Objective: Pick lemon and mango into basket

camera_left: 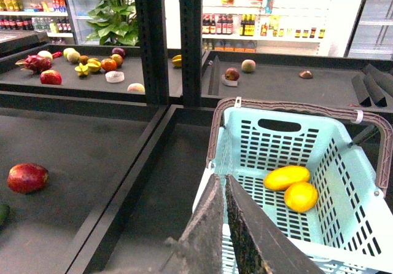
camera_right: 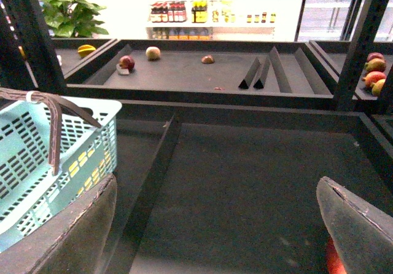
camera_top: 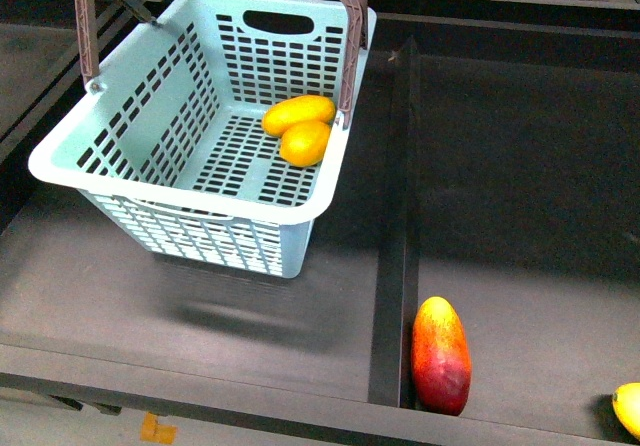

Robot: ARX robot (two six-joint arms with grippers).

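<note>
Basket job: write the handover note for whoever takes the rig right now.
Left gripper: shut, empty, near the basket rim.
Right gripper: open, empty.
Done: lemon lies in the basket, touching another yellow fruit.
Left: the red-and-yellow mango is still outside, on the shelf against the right side of the divider. Probably the right arm's pick.
</note>
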